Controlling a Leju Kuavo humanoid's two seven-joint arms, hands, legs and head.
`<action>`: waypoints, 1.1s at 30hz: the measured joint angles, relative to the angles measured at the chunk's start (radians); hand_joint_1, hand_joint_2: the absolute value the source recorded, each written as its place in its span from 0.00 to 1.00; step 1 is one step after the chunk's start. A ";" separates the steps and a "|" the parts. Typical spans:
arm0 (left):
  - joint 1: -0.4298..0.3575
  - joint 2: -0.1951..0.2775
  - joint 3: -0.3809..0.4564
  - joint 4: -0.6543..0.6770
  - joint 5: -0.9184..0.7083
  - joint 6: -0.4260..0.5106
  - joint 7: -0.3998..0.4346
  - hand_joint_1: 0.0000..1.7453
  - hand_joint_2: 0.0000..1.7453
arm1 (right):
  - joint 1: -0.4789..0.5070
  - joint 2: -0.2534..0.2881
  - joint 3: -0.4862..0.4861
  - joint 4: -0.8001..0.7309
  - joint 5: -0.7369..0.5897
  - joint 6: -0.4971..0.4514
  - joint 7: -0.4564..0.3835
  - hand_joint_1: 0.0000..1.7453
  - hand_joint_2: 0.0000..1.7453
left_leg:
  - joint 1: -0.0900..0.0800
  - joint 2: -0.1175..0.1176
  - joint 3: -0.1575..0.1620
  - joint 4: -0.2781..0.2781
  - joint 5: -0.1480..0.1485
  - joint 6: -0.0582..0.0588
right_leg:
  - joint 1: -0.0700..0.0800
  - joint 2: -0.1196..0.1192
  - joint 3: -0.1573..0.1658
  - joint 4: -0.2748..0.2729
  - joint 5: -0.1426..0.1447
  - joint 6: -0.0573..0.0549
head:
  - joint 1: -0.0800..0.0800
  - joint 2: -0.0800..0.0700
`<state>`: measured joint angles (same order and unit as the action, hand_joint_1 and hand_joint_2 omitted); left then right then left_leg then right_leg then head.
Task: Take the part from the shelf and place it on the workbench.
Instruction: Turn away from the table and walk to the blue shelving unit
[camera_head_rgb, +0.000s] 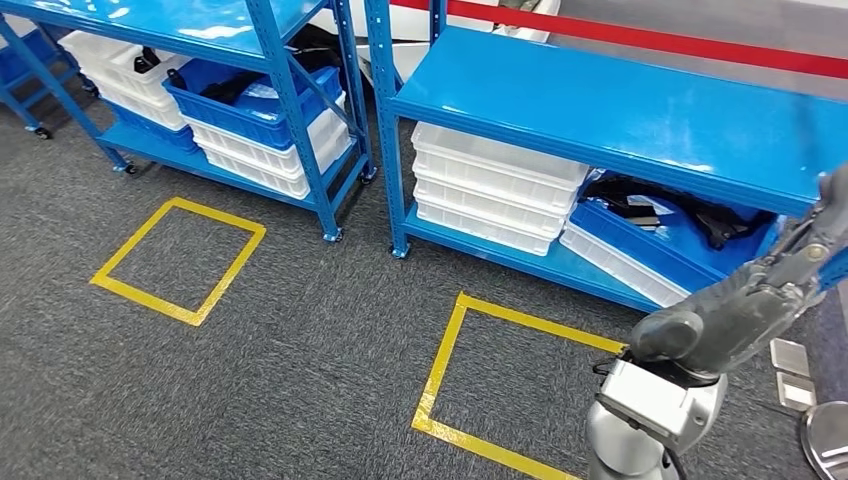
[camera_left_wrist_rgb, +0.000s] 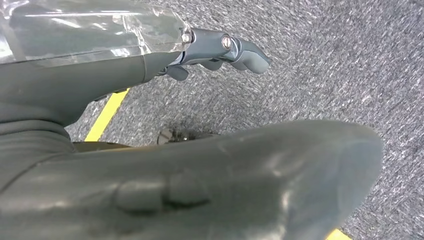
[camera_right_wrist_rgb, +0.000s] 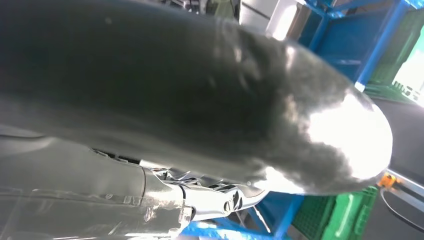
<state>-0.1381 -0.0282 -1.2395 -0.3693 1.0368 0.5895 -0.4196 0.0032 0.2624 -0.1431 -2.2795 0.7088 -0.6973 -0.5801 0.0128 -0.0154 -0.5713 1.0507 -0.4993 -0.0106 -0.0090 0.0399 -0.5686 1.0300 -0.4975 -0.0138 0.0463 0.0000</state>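
Black parts (camera_head_rgb: 700, 215) lie in a tilted blue bin (camera_head_rgb: 640, 245) on the lower level of the right blue shelf (camera_head_rgb: 620, 110). More black parts (camera_head_rgb: 235, 88) sit in a blue bin on the left shelf (camera_head_rgb: 180, 20). My right arm (camera_head_rgb: 740, 310) rises from the lower right toward the right shelf's edge. In the right wrist view my right hand (camera_right_wrist_rgb: 200, 110) has its thick thumb across the picture and its fingers (camera_right_wrist_rgb: 220, 200) apart from it, holding nothing. My left hand (camera_left_wrist_rgb: 225, 180) hangs over the carpet, fingers (camera_left_wrist_rgb: 235, 47) spread away from the thumb, with nothing in it.
Stacked white bins (camera_head_rgb: 495, 185) fill the right shelf's lower level beside the blue bin. Two yellow tape squares (camera_head_rgb: 180, 260) (camera_head_rgb: 450, 370) mark the grey carpet before the shelves. A red bar (camera_head_rgb: 650, 40) runs behind. Green crates (camera_right_wrist_rgb: 350, 215) stand beyond my right hand.
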 joint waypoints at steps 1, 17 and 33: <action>0.000 0.000 0.000 0.000 0.002 0.001 0.002 0.00 0.00 | 0.000 0.000 0.000 0.000 0.000 0.000 0.000 0.00 0.00 | -0.002 -0.005 0.007 -0.022 0.002 0.002 | 0.000 0.003 -0.002 0.000 0.000 0.004 | -0.001 0.000; 0.000 -0.002 0.001 0.000 0.009 0.012 -0.007 0.00 0.00 | -0.003 0.000 0.000 0.001 -0.005 0.000 -0.001 0.00 0.00 | -0.001 0.059 0.018 -0.027 -0.007 -0.003 | -0.006 -0.070 -0.014 0.012 -0.005 0.029 | 0.022 0.000; 0.005 0.000 0.000 0.000 0.011 0.007 -0.013 0.00 0.00 | 0.001 -0.001 0.000 0.001 -0.001 0.000 0.012 0.00 0.00 | -0.015 -0.032 0.001 -0.022 0.002 0.022 | 0.000 0.031 -0.014 0.008 0.000 0.006 | 0.001 0.000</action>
<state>-0.1335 -0.0283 -1.2391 -0.3691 1.0473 0.5966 -0.4324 0.0040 0.2618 -0.1434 -2.2786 0.7074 -0.6973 -0.5685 -0.0019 -0.0472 -0.5705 1.0284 -0.4969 0.0113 -0.0090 0.0705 -0.5821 1.0379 -0.4973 -0.0078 0.0473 0.0000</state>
